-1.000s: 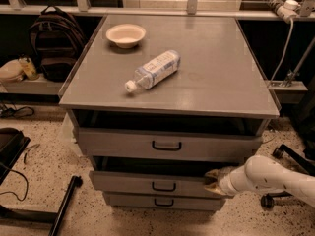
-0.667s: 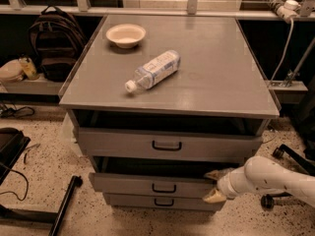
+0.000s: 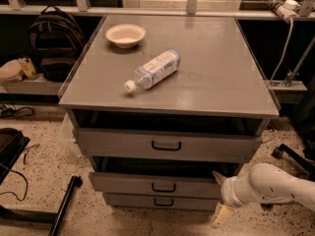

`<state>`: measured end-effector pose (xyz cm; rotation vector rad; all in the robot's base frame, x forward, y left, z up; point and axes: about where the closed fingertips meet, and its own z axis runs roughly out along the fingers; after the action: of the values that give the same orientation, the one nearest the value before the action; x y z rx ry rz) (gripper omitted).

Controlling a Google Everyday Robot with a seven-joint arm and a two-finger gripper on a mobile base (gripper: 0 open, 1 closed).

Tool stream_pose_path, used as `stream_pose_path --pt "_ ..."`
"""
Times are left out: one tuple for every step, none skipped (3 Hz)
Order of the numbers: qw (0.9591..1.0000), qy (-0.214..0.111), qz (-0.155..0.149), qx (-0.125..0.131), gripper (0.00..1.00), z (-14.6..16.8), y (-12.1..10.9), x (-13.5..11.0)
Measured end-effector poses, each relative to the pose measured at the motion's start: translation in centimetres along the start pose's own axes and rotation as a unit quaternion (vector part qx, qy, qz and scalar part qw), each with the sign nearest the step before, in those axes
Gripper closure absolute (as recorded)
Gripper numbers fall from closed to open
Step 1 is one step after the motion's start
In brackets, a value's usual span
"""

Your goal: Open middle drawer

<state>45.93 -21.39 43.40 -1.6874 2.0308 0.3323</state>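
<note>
- The middle drawer sits second of three in the grey cabinet, under the top drawer and above the bottom drawer.
- Its long axis runs left to right across the view. Its low flat front faces the camera, with the small black loop handle at the middle of the front.
- The drawer front stands a little forward of the bottom drawer, and a dark gap shows above its top edge.
- The tool is at the right end of the middle drawer, on the end of a white arm that reaches in from the right edge.
- The tool's fingers are spread wide. The upper fingertip is by the drawer's top right corner, and the lower one is down past the bottom drawer's right end. Whether either touches the metal cannot be told.
- On the surface a clear plastic bottle lies on its side with its cap toward the front left.
- A pale bowl stands near the back left corner, well apart from the bottle.
</note>
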Motion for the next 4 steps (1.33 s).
stream_pose_path --pt "0.9983 0.005 0.019 -0.055 0.0 -0.38 2.9 0.61" --pt "0.9983 0.005 0.02 -0.055 0.0 -0.37 2.9 0.61" --pt "0.9969 -0.007 0.028 -0.073 0.0 0.04 3.1 0.71" --pt "0.9969 -0.007 0.028 -0.073 0.0 -0.22 3.06 0.55"
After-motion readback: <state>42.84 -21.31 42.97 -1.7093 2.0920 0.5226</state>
